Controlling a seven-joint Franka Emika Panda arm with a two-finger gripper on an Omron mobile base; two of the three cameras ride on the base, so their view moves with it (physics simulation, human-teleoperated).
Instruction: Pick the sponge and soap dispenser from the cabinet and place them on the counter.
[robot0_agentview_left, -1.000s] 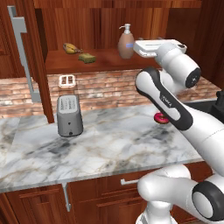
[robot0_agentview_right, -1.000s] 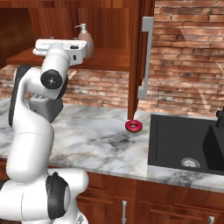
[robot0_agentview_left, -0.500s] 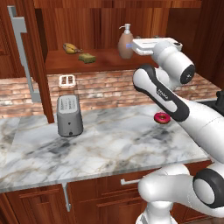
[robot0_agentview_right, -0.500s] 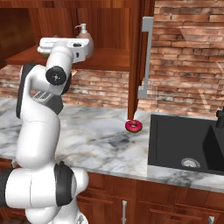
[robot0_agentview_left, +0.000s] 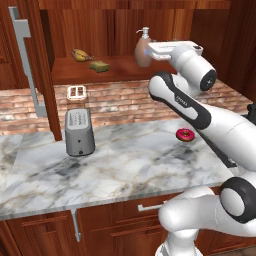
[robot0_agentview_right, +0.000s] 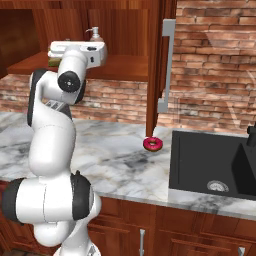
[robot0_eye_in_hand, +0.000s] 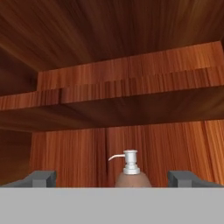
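Observation:
The tan soap dispenser (robot0_agentview_left: 143, 50) stands on the shelf of the open cabinet (robot0_agentview_left: 65, 76), its pale pump (robot0_agentview_right: 94, 34) showing above my hand. My gripper (robot0_agentview_left: 150, 50) is level with the bottle and right against its right side in the left base view. In the hand view the soap dispenser (robot0_eye_in_hand: 131, 174) sits low and slightly right of centre. My gripper (robot0_eye_in_hand: 112, 179) is open there, with one fingertip on either side of the bottle and well apart from it. The sponge (robot0_agentview_left: 100, 65) lies flat further left on the shelf. Below runs the marble counter (robot0_agentview_left: 130, 165).
A banana (robot0_agentview_left: 81, 54) lies behind the sponge. A toaster (robot0_agentview_left: 79, 131) stands on the counter at the left, a red doughnut (robot0_agentview_left: 185, 134) to the right. An open cabinet door with a grey handle (robot0_agentview_right: 166, 65) hangs near the black sink (robot0_agentview_right: 210, 160).
My hand has moved a little further into the cabinet toward the soap dispenser. The jaws have stayed open and nothing on the shelf has shifted.

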